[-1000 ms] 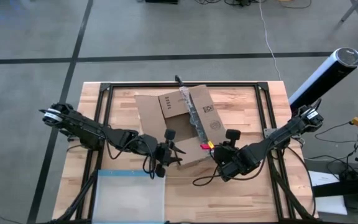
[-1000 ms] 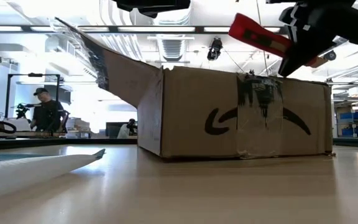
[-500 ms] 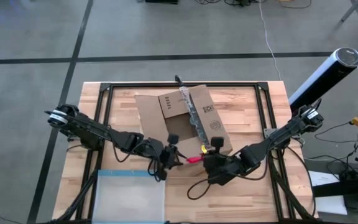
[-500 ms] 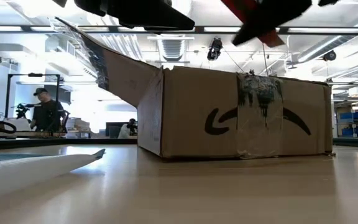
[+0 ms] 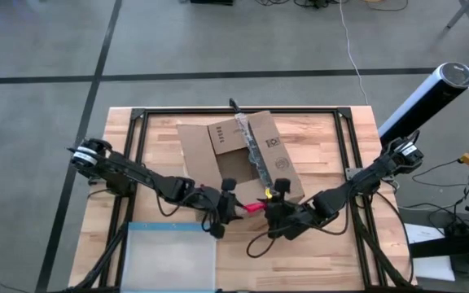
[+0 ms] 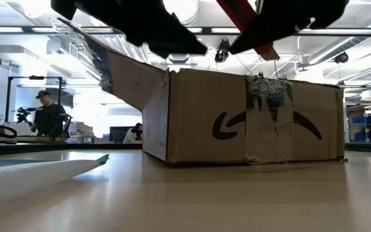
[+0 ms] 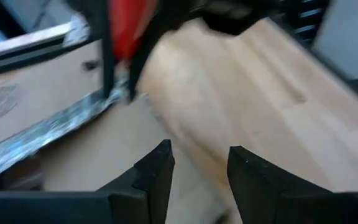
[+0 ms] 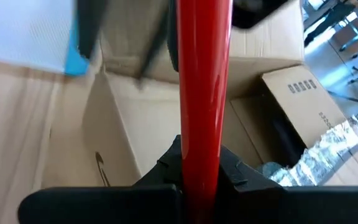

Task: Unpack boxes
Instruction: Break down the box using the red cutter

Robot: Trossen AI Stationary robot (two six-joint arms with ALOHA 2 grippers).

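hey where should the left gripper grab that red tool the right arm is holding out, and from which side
Probably the free end of the red tool, the part sticking out past the right gripper toward the left gripper. It is a long thin bar, clamped at one end, so the left fingers, now open, could come straight along the table's near side and shut across its narrow width, above the box.

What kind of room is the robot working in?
Probably a big lab or workshop. Behind the cardboard box on the wooden table there are long ceiling lights, a person standing among equipment, and blue bins on shelves.
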